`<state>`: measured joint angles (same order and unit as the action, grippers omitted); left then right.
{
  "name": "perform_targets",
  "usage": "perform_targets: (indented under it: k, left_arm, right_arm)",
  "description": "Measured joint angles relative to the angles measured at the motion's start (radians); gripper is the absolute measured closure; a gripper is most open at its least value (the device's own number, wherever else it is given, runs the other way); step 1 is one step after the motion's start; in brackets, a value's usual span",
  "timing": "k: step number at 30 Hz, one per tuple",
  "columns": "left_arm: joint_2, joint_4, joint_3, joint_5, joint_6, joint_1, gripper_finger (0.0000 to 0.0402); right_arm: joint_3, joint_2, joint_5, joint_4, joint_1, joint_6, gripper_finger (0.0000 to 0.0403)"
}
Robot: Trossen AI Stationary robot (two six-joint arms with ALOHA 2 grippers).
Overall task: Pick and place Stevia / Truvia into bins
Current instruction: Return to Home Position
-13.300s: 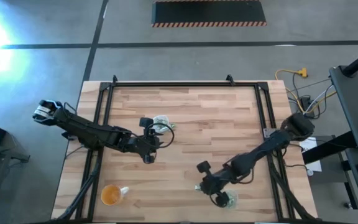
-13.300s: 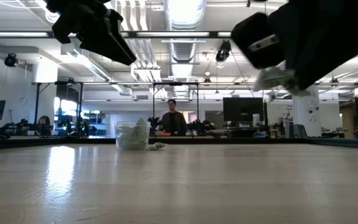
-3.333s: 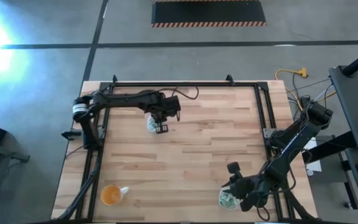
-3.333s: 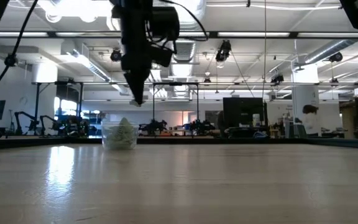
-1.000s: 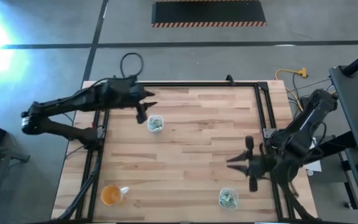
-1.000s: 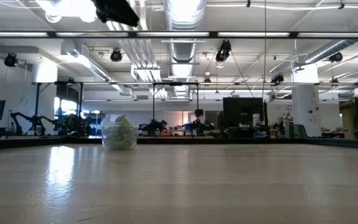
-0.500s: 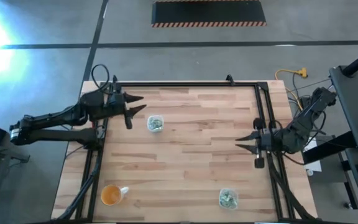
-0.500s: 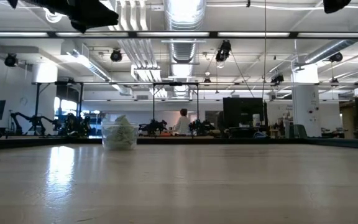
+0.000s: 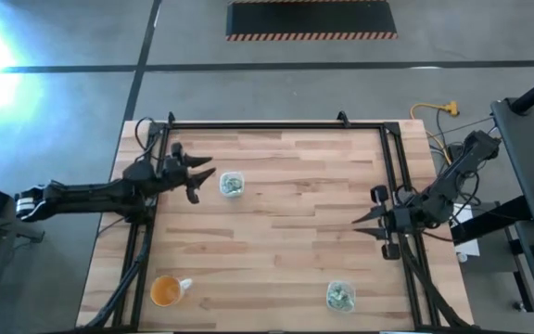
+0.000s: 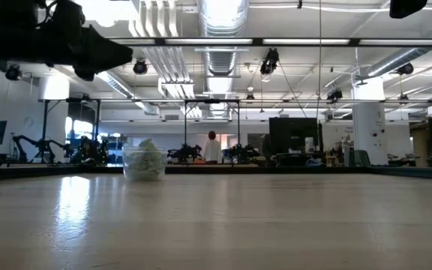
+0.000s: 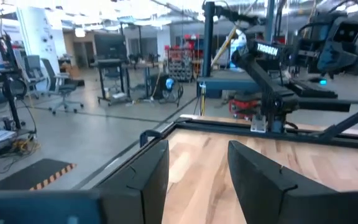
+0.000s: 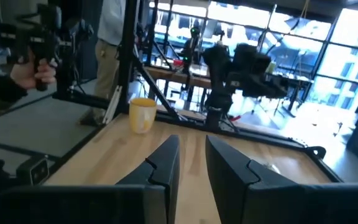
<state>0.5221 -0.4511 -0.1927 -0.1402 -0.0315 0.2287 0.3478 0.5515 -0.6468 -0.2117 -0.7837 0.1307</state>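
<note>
left gripper (image 9: pixel 200 176): fingers (image 11: pixel 148 177) apart, nothing between them. it hangs over the left edge of the table (image 9: pixel 286 232), just beside one bin (image 9: pixel 232 185), not touching. right gripper (image 9: pixel 365 223): fingers (image 12: pixel 164 167) apart too, empty, at the right edge, well apart from the other bin (image 9: pixel 339 296) by the near right corner. packets (image 10: pixel 148 148) heaped in both bins. orange cup (image 9: pixel 165 290) at near left corner. person (image 10: pixel 211 148) far back in the room.
</note>
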Motion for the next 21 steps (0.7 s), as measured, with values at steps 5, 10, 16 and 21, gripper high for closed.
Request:
perform_targets:
  k: [5, 10, 16, 21]
  left_arm:
    - [-0.101, -0.019, 0.085, 0.010, 0.025, -0.001, 0.0253]
    - [-0.229, -0.011, 0.149, 0.062, 0.035, -0.004, 0.0253]
    - [-0.339, 0.020, 0.184, 0.067, 0.052, -0.026, 0.0253]
    - [-0.372, 0.053, 0.184, 0.080, 0.052, -0.070, 0.0253]
  right_arm:
    - [-0.012, -0.001, 0.000, -0.047, -0.001, 0.026, 0.0335]
    - [-0.012, 0.014, 0.000, -0.053, -0.001, 0.027, 0.0335]
    - [-0.011, 0.013, 0.000, -0.054, -0.001, 0.027, 0.0335]
    - [-0.011, 0.014, 0.000, -0.053, -0.001, 0.027, 0.0335]
